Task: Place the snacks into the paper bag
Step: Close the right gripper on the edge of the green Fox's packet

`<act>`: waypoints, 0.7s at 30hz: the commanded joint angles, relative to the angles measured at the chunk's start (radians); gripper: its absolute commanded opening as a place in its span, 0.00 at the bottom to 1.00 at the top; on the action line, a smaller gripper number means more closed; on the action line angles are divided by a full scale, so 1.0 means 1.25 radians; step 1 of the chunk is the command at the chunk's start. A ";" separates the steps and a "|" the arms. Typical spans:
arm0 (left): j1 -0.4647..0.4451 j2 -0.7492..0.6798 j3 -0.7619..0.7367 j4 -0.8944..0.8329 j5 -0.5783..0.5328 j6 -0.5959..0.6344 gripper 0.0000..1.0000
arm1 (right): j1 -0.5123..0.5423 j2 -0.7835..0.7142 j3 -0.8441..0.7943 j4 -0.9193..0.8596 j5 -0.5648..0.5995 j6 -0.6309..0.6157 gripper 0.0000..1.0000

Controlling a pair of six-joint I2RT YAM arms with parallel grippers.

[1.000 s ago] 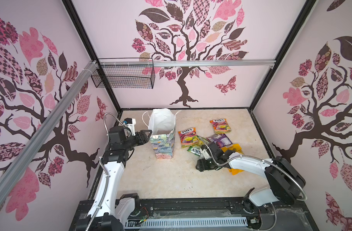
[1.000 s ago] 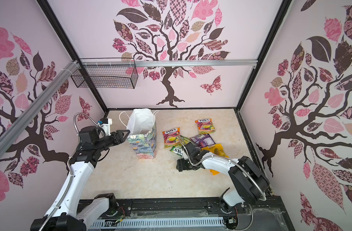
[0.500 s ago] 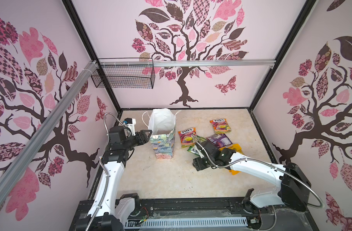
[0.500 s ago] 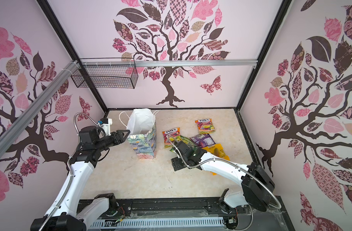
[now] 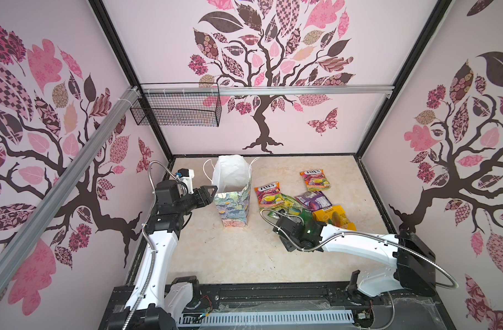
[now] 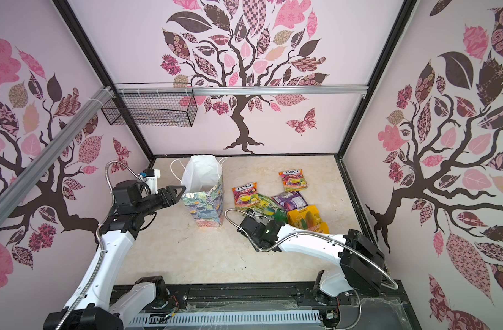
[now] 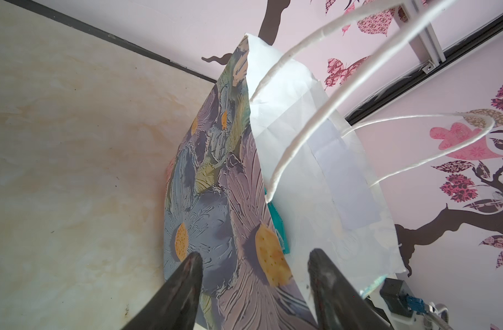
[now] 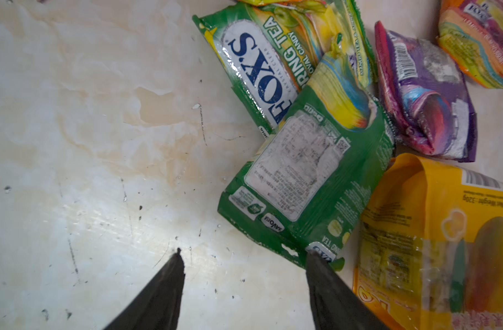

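Note:
The paper bag [image 5: 233, 205] [image 6: 207, 205] stands upright at the back left, mouth open, with a teal packet [image 7: 277, 220] inside. My left gripper [image 7: 254, 260] [image 5: 213, 190] is open at the bag's rim [image 7: 256, 160], one finger outside the floral wall and one over the white inside. Several snacks lie right of the bag: two FOX'S packets [image 5: 269, 194] [image 5: 314, 180], a purple one [image 5: 313, 200], green ones [image 8: 304, 171] [image 8: 261, 65], a yellow one [image 8: 433, 228]. My right gripper [image 8: 241, 254] is open above the bare tabletop, one fingertip [image 8: 313, 258] at the green packet's corner.
A black wire basket [image 5: 176, 111] hangs on the rail at the back left, well above the table. Walls close the table [image 5: 216, 257] in on three sides. The right arm [image 5: 359, 243] reaches in low from the right front.
The right wrist has shifted slightly left and nearer the front edge, and its jaws have narrowed a little. The left arm and the bag have not moved.

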 commanded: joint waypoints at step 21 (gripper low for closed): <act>0.002 -0.006 0.007 -0.005 -0.003 0.008 0.62 | 0.007 0.179 -0.008 0.072 0.193 0.085 0.52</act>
